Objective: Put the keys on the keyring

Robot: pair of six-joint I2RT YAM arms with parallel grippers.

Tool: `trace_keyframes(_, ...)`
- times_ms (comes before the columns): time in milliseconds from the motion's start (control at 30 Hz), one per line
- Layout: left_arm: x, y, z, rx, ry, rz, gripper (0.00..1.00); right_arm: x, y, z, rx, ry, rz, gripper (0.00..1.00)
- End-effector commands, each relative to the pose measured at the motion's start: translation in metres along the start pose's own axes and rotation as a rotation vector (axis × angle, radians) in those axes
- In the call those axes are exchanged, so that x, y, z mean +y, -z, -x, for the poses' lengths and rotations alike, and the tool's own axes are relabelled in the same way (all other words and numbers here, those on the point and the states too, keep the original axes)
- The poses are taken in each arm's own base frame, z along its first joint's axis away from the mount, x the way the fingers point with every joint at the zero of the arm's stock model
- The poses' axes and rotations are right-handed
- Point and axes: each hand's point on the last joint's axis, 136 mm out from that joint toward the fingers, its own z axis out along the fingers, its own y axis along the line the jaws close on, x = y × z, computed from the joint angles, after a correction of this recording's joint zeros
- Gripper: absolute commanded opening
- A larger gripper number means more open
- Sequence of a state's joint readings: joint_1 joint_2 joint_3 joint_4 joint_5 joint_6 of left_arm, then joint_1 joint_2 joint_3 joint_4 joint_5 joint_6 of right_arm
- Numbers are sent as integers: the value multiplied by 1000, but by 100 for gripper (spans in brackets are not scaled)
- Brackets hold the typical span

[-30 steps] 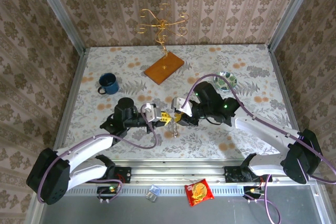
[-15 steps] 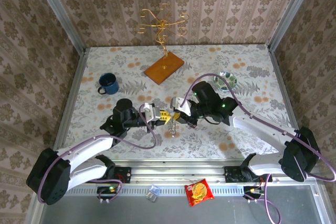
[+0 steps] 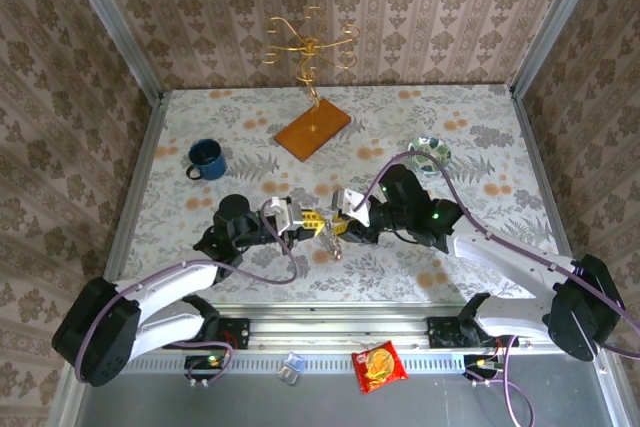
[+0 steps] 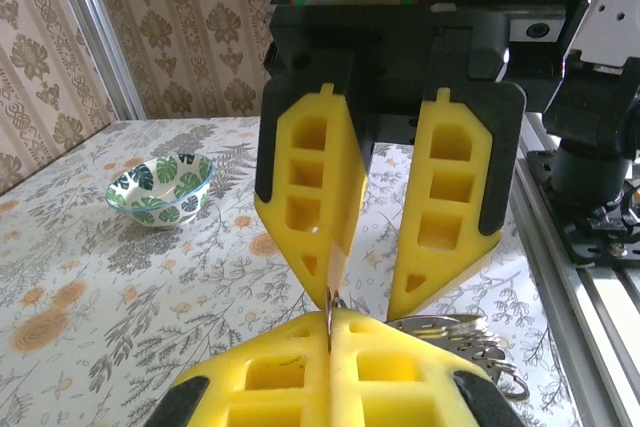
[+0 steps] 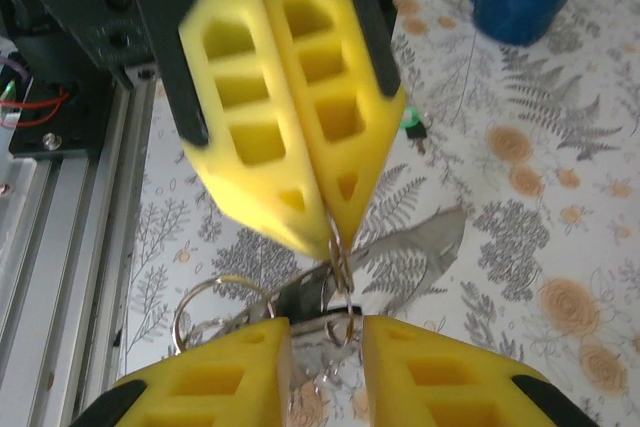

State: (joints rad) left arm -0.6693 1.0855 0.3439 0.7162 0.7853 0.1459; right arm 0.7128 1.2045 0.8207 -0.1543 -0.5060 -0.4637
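Both arms are nose to nose over the middle of the flowered desk (image 3: 480,117), just in front of their bases. The left tool (image 3: 313,219) has its yellow pads pressed flat together, and a thin wire loop of the keyring (image 4: 455,327) is clamped right at the tips. The rest of the silvery rings hang in a bunch just below and to one side. Facing it is the right tool (image 4: 365,292), and its two yellow fingers stand clearly apart, straddling the dangling metal without pinching it. From the right wrist you can see a silvery key (image 5: 415,247) hanging in the bunch between the tools. It's blurred, so I can't tell how it's attached. A tiny green-and-dark speck lies on the desk beyond the left tool, too small to name. Off to the left, well apart, the blue mug (image 3: 207,157) sits upright. The green-leaf bowl (image 3: 430,152) is over on the right. At the back, the gold wire stand (image 3: 310,42) rises from its wooden base (image 3: 313,129).
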Motion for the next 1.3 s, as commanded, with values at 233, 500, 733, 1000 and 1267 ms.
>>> trace_keyframes(233, -7, -2, 18, -80, -1, -42, 0, -4, 2, 14, -77, 12, -15, 24)
trace_keyframes(500, -8, -2, 19, -86, 3, -51, 0, -4, -2, 24, -122, -4, 7, 13)
trace_keyframes(733, 0, -1, 14, -59, -2, 0, 20, -2, 0, 21, -92, 11, 15, 0)
trace_keyframes(1000, -1, 1, -1, 77, -53, 0, 23, -1, 7, 6, 61, 63, 29, 0)
trace_keyframes(1267, 0, 0, -3, 114, -83, -8, 24, -1, 8, 5, 159, 137, 41, 0)
